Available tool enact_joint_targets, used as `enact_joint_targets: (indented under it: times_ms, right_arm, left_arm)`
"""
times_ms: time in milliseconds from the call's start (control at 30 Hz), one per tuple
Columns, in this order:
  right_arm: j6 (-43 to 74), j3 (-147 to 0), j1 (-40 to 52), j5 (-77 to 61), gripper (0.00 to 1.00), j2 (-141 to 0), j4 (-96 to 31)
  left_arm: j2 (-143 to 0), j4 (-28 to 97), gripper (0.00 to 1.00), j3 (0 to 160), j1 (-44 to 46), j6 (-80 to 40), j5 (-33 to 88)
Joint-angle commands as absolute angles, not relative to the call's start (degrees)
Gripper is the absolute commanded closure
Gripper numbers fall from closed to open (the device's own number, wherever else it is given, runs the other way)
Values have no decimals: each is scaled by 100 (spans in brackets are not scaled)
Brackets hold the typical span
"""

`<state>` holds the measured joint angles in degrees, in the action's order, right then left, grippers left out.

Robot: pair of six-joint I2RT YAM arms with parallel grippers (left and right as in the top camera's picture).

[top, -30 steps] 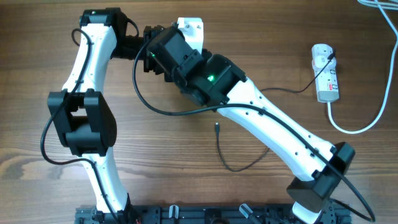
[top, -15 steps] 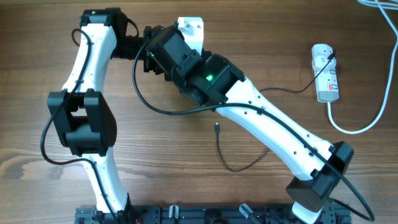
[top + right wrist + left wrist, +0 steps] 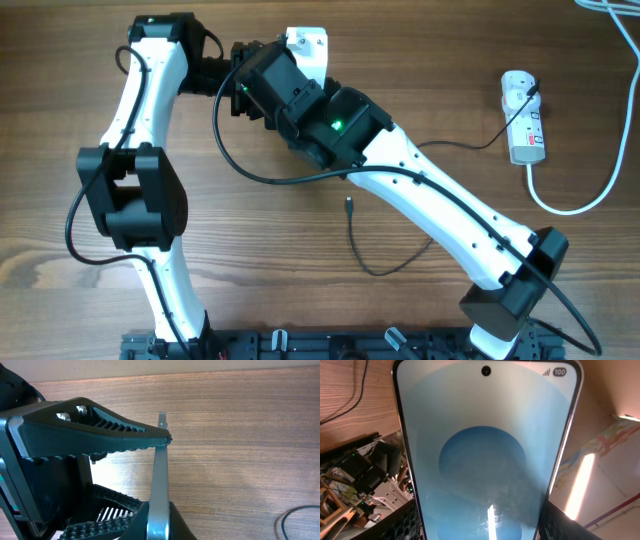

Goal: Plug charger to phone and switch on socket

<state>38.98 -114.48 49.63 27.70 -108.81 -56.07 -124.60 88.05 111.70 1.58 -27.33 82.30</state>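
Over the table (image 3: pixel 270 290), the phone (image 3: pixel 485 460) stays unmoved.

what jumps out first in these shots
The phone fills the left wrist view, its pale blue screen lit, clamped in the left gripper. Overhead, the left arm and right arm crowd together at the far middle of the table, while the charger's plug lies loose on the wood in front of them and the socket sits off on the robot's right.

Bare table (image 3: pixel 250 260) around the charger (image 3: pixel 348 203); right arm (image 3: pixel 440 200) close beside
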Motion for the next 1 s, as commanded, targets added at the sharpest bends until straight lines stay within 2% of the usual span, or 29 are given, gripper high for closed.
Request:
enact_joint_targets:
  times_ms: [0, 67, 100, 133, 167, 367, 400, 500, 567, 600, 633, 700, 833, 900, 967]
  right_arm:
    - [3907, -11581, 4976, 2873, 95, -11017, -5594]
    - [3999, -11583, 4976, 2867, 95, -11015, -5601]
    - [4477, -11583, 4976, 2873, 95, -10978, -5612]
    - [4805, -11583, 4974, 2875, 96, -10940, -5612]
    - [5203, -11583, 4963, 2880, 96, -10890, -5614]
    - [8676, -11583, 4764, 2873, 96, -10626, -5675]
    - [9043, -11583, 4766, 2873, 95, -10626, -5684]
    - [9911, -11583, 4766, 2803, 96, -10626, -5693]
    - [10326, -11583, 4766, 2685, 96, -10626, -5686]
    - [10541, -11583, 4766, 2674, 96, -10626, -5686]
    - [10718, -11583, 4766, 2672, 96, -10626, -5686]
    - [11157, -11583, 4766, 2600, 96, -10626, -5684]
    - [11461, -11583, 4766, 2567, 96, -10626, -5662]
    - [11657, -11583, 4766, 2567, 96, -10626, -5704]
    - [11869, -11583, 4766, 2609, 96, -10626, -5774]
  left_arm:
    - [-12223, 8816, 34, 11183, 176, -2746, 8414]
    - [-12223, 8816, 32, 11183, 176, -2744, 8412]
    - [-12223, 8812, 16, 11183, 176, -2744, 8409]
    - [-12223, 8807, 5, 11183, 180, -2744, 8409]
    - [-12223, 8788, 0, 11183, 180, -2746, 8412]
    - [-12223, 8770, 0, 11183, 180, -2746, 8409]
    - [-12223, 8770, 4, 11183, 180, -2746, 8409]
    - [-12223, 8768, 29, 11183, 180, -2746, 8409]
    - [-12223, 8770, 40, 11183, 180, -2749, 8412]
    - [-12223, 8770, 51, 11183, 180, -2749, 8412]
    - [-12223, 8770, 53, 11183, 180, -2749, 8412]
    - [-12223, 8770, 49, 11183, 180, -2749, 8412]
    - [-12223, 8770, 55, 11183, 180, -2749, 8409]
    - [-12223, 8770, 63, 11183, 180, -2749, 8409]
    - [-12223, 8770, 65, 11183, 180, -2749, 8409]
